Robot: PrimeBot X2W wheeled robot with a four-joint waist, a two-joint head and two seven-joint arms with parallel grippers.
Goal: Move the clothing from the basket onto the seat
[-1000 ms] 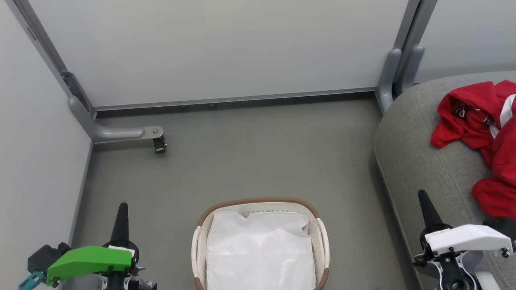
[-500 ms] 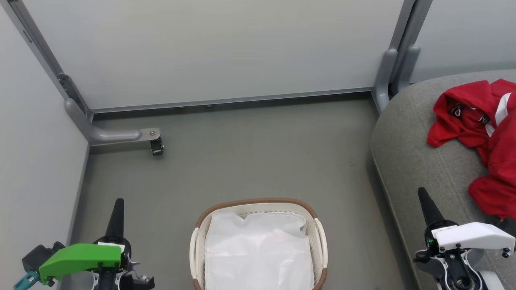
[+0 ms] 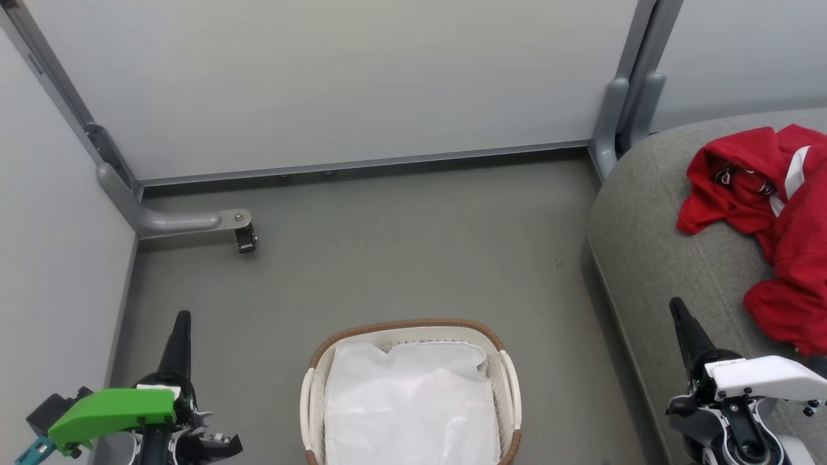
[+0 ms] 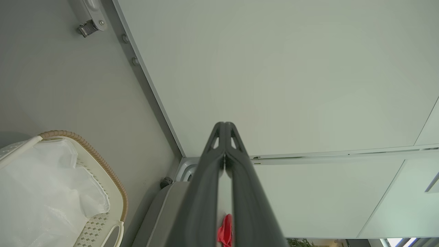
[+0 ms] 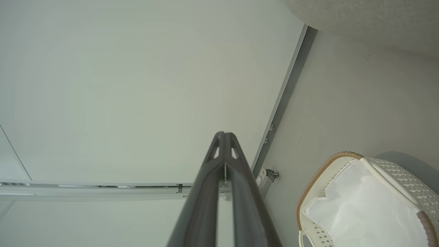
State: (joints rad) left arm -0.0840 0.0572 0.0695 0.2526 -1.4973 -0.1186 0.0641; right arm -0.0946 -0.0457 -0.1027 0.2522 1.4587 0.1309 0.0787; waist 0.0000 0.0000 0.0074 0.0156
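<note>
On the seat (image 3: 652,245), red clothing (image 3: 769,219) lies in a crumpled heap. It sits back from the edge facing the basket (image 3: 407,325) and runs off the head view's right side. Basket stands on the floor (image 3: 387,245), near that seat edge with a strip of floor between. Inside it a white cloth sheet (image 3: 413,407) covers the bottom, with no red showing on top. Whether anything sits under the sheet can't be told.

Left claw (image 3: 183,316) is closed tight, fingers pressed together, holding nothing, over the floor on the basket's left. Right claw (image 3: 675,302) is likewise closed and empty, over the seat near its basket-facing edge.

Judgement: transfer does not look done. The red clothing is still on the seat.
</note>
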